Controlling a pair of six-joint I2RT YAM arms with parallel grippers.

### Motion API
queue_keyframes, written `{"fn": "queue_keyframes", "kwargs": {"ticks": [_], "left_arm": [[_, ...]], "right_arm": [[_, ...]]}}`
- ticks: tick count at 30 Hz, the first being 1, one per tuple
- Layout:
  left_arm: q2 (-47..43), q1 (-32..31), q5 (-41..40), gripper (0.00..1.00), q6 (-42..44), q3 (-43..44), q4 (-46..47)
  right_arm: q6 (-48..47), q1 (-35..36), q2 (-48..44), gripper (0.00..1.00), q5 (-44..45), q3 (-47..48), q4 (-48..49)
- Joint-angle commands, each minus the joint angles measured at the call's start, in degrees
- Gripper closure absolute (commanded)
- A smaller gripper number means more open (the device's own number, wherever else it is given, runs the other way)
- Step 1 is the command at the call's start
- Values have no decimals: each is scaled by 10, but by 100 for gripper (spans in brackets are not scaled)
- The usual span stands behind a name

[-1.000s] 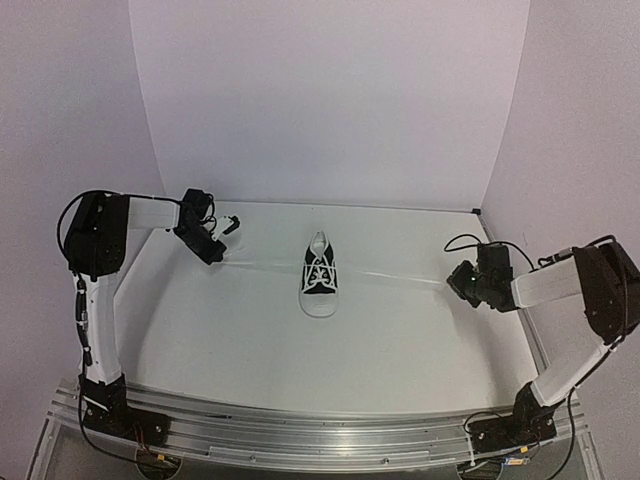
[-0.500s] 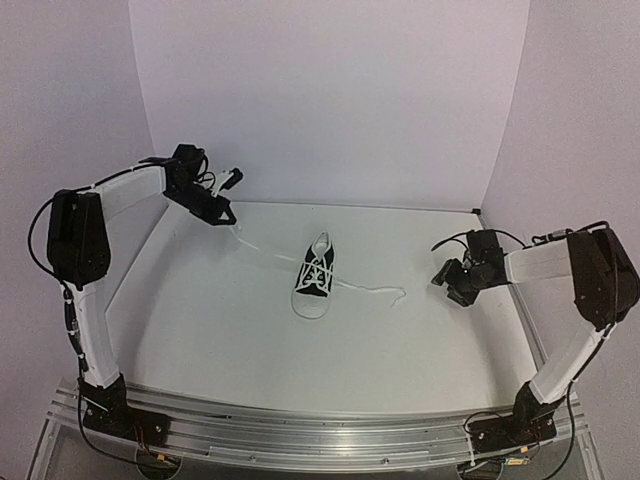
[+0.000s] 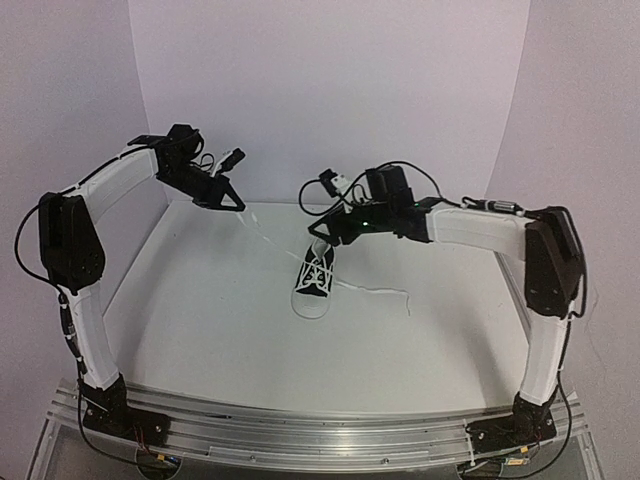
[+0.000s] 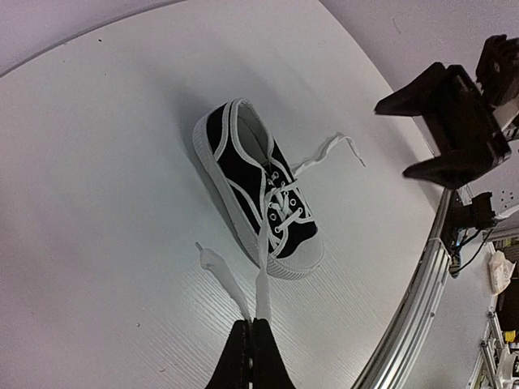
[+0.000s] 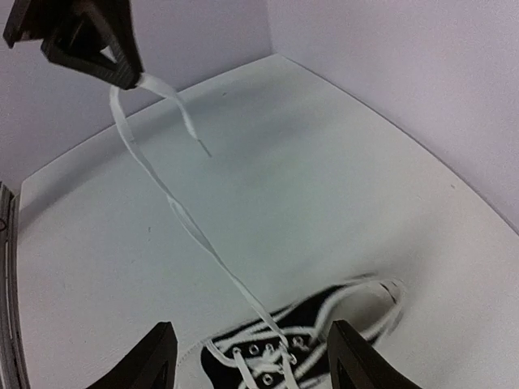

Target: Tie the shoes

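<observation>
Tension ran along one lace: the left fingers [image 3: 237,206], raised above the far-left corner of the worktop [image 3: 200,330], were pressed fully together on the end of the held lace [image 3: 265,232], which stretched in a straight line down and to the right into the eyelets of the sneaker [image 3: 315,282]. The sneaker sat on its sole near the middle of the worktop, its long axis running roughly far to near, heel toward the far edge and white toe cap toward the near edge. The right fingers [image 3: 322,236] hovered just above the heel end, spread wide and holding nothing. In the right wrist view they [image 5: 154,361] stood either side of the laced tongue, with the taut lace [image 5: 174,212] leading straight away from between them toward the left arm. To the right of the sneaker the loose lace [image 3: 385,292] lay slack on the worktop, trailing toward the right edge. By my judgement the right arm was far nearer both to that loose lace and to the root of the taut one, so whichever strand came next was its to take, by dropping straight down or shifting a little right. Bare worktop lay on every side of the sneaker, well apart from all edges, leaving room to pull either way.
</observation>
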Motion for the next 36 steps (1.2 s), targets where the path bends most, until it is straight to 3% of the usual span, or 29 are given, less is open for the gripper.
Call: {"fn": "queue_keyframes", "kwargs": {"ticks": [1,4,16,26,31,32,33,35,36], "left_arm": [[-27,2,25,100,-13,28,-11],[-29,1,24,100,-14,28,-10],[-28,0,24,100,-10,23,-10],[-26,0,-16,100,-4,-21,19],[4,-24,-63,99,59,-72,58],[17,-40,-73,95,91,-81,57],[28,-53,-77,83,117,-88,60],[45,-71,-69,41,163,-98,69],[51,-77,-69,26,188,-100,78]], "right_arm": [[-125,32,132,34,-98,110,9],[-132,40,188,37,-105,167,8],[-122,51,268,71,-44,230,10],[-131,51,225,100,-44,169,10],[-101,43,182,100,-43,125,10],[-97,41,173,100,-43,114,10],[-94,39,166,100,-43,105,10],[-86,34,155,100,-45,88,20],[-82,33,148,100,-47,78,25]]}}
